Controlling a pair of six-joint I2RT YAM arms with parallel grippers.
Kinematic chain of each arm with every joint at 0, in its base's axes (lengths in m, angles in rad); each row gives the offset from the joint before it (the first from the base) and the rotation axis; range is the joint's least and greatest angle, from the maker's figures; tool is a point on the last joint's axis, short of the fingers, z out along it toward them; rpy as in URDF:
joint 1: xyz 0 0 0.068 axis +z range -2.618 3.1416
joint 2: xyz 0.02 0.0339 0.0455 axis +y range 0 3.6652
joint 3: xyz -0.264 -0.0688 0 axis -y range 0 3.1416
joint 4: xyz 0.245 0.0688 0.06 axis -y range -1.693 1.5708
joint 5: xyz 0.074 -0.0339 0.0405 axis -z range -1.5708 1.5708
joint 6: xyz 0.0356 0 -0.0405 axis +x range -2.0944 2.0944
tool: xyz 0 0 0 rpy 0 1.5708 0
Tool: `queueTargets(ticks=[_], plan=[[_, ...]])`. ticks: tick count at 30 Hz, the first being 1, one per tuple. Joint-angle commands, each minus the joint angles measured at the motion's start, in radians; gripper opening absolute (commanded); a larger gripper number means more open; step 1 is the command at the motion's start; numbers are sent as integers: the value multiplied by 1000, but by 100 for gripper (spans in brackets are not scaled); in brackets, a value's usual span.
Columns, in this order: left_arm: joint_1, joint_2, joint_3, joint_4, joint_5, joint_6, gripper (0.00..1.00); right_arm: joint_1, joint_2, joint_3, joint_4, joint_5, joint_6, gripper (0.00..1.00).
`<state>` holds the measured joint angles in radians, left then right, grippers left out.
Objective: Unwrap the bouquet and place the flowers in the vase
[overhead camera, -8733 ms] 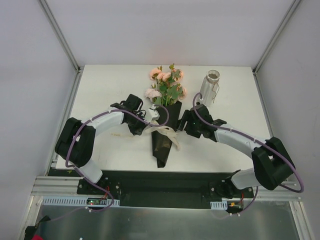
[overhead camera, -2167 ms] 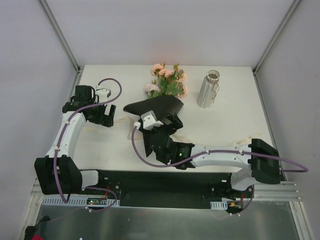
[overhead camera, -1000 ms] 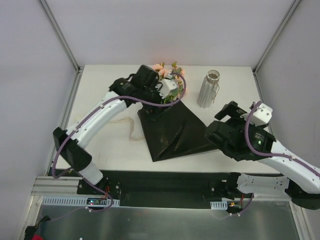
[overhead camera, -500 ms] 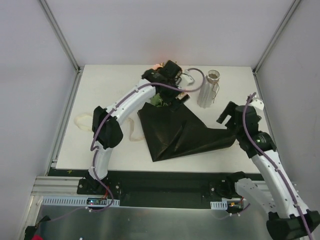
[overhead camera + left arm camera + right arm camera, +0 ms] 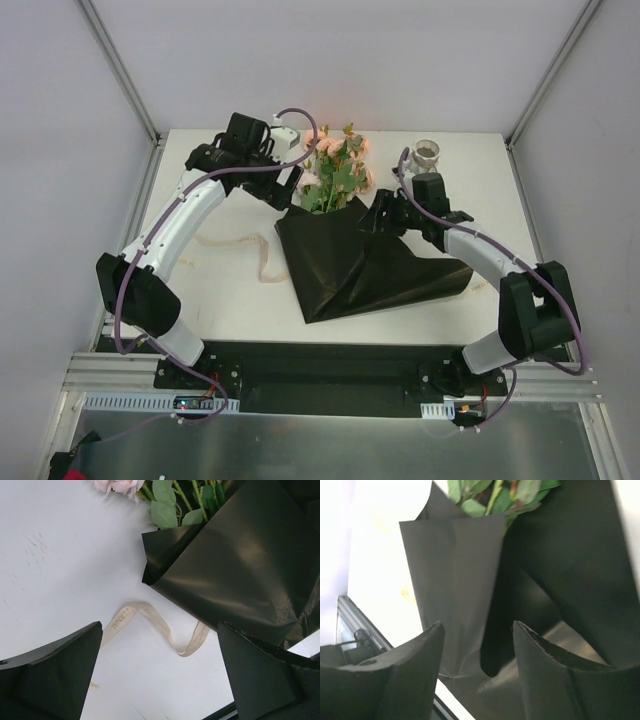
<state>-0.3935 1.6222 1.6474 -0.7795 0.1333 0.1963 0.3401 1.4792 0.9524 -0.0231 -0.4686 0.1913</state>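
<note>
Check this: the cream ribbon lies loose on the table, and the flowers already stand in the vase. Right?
No. The ribbon lies loose on the table, but the flowers lie in the black paper, outside the vase, as the top view shows.

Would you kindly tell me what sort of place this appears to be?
Probably a robotics lab test cell: a white table boxed in by plain white panels on aluminium framing, with staged props such as the vase.
</note>
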Motion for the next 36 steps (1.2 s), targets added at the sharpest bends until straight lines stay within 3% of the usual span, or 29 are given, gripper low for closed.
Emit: queueTargets(ticks=[1,14,15,19,26,30,36], plan=[[-4,-33,-21,37,16,-15,99,56,41,49,121,-88,-16,58],[-4,-61,3,16,32,9,99,100,87,16,69,42,-102,56],[-4,-67,-1,17,32,11,99,102,86,16,71,36,-102,53],[-4,-74,0,14,22,12,99,122,98,26,66,35,-96,18],[-4,-107,35,-10,-14,15,99,198,90,64,78,48,-62,1],[-2,-111,74,-23,-96,8,99,298,62,172,42,91,-76,1],[25,-99,109,-20,-290,-76,99,511,154,377,-52,130,-122,1]])
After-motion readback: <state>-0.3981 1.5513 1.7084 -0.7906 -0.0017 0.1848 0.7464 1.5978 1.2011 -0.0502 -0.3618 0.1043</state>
